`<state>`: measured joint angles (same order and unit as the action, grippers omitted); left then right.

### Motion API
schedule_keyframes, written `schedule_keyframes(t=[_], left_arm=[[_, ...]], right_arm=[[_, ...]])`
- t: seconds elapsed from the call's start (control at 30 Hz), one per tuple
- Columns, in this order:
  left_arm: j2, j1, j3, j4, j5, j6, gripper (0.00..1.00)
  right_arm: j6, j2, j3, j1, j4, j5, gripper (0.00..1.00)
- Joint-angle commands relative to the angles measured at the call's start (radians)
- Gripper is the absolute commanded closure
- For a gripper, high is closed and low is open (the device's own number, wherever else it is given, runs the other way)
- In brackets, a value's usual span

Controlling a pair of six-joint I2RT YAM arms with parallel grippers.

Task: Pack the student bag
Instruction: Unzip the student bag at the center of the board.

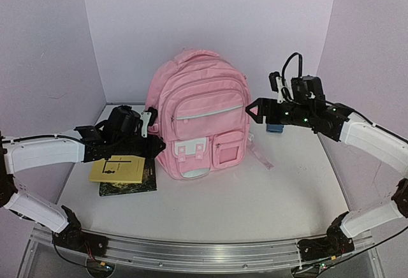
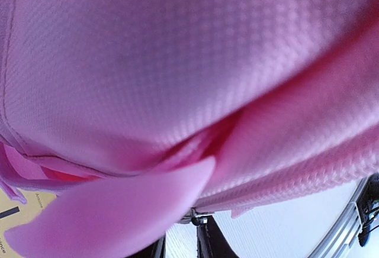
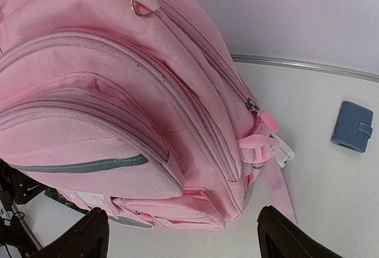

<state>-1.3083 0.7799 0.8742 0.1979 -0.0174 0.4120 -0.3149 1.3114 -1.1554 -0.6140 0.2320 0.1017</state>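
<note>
Student bag [image 1: 199, 115] just beside left tool [image 1: 155, 144]

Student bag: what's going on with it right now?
The student bag stands upright mid-table. The left gripper is pressed into its side; whether it grips fabric is unclear. The right gripper hovers open on the other side. A yellow notebook on a dark book and a blue wallet lie outside it.

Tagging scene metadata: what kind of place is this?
Most likely a lab robot workcell, not a classroom: plain lilac wall panels box in a white tabletop, two white robot arms are bolted to an aluminium rail at its near edge, and a light-pink fabric backpack stands staged mid-table.
</note>
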Motion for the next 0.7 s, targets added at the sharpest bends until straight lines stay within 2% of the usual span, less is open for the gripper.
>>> schedule_keyframes(t=[0.0, 0.17, 0.5, 0.67], left_arm=[[0.022, 0.001, 0.014, -0.049, 0.009, -0.016, 0.88], [0.037, 0.001, 0.015, -0.024, 0.013, -0.016, 0.99], [0.104, 0.001, 0.077, 0.079, 0.143, 0.017, 1.0], [0.096, -0.001, 0.147, 0.119, 0.159, 0.037, 1.0]], right_arm=[[0.011, -0.035, 0.007, -0.002, -0.036, -0.013, 0.14], [0.011, -0.045, 0.011, -0.003, -0.037, -0.019, 0.14], [0.022, -0.03, 0.025, -0.002, -0.036, -0.035, 0.14], [0.024, -0.026, 0.022, -0.002, -0.035, -0.039, 0.15]])
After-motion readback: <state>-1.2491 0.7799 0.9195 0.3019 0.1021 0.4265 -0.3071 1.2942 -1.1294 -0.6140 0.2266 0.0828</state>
